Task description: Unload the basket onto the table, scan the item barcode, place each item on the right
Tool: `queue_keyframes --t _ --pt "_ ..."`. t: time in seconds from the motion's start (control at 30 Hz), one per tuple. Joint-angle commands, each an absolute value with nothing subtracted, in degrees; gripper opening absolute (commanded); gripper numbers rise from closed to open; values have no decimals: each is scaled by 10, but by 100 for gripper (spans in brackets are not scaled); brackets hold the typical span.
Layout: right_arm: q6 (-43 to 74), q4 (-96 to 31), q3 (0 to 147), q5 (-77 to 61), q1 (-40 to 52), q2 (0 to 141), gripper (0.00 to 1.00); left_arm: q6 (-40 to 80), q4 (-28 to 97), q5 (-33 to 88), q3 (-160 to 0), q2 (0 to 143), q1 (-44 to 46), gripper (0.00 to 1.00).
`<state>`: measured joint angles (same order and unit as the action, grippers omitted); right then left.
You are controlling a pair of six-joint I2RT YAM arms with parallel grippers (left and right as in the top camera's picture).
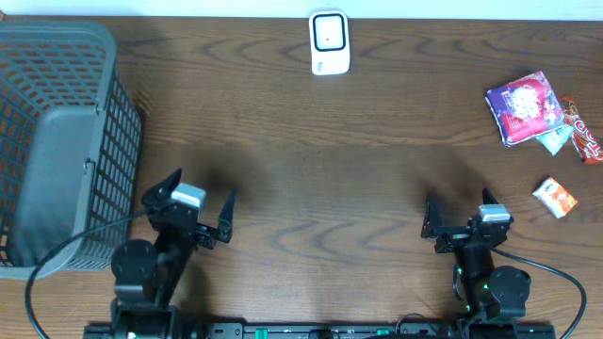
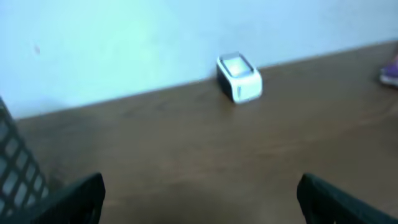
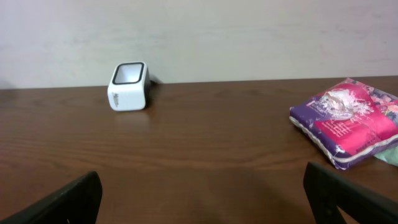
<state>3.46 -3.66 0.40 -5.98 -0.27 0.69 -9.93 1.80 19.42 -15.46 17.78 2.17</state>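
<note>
The white barcode scanner (image 1: 329,42) stands at the far edge of the table, its dark window facing up; it also shows in the left wrist view (image 2: 239,77) and the right wrist view (image 3: 129,86). A purple snack packet (image 1: 525,107) (image 3: 348,118) lies at the far right among other small items. My left gripper (image 1: 205,184) (image 2: 200,186) hangs open near the front left, nothing between its fingers. My right gripper (image 1: 457,198) (image 3: 202,180) is open near the front right, also empty, well short of the packet.
A grey mesh basket (image 1: 57,141) (image 2: 12,168) fills the left side. Beside the purple packet lie a green packet (image 1: 556,141), a red-orange packet (image 1: 586,132) and a small orange-and-white box (image 1: 554,197). A pale wall runs behind the table.
</note>
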Motion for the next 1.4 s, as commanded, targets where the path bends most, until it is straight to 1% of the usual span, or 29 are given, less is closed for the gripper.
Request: queue_keyframes --t 0.0,0.13,0.23,0.37,0.67,0.87,1.1,1.23,1.37 --pt "38 -39 4 -64 2 3 99 -67 -34 199 -102 136 8 98" --pt "38 -39 4 -64 2 3 99 -57 -75 193 -53 102 5 98" --pt "38 -39 4 -63 2 3 99 -18 -79 164 -27 78 5 98" --pt "38 -39 4 -64 2 3 99 -16 -85 158 -3 45 5 98" --pt "38 -39 4 -63 2 3 99 12 -53 97 -2 1 6 98" --pt "38 -39 4 -64 2 3 99 13 37 89 -2 1 6 98" --pt "38 -39 4 -64 2 3 99 15 34 78 -2 1 5 98" --pt "38 -39 4 -64 2 3 99 55 38 52 -2 1 6 98" --pt "38 -39 4 -63 2 3 99 52 38 51 -2 1 6 98"
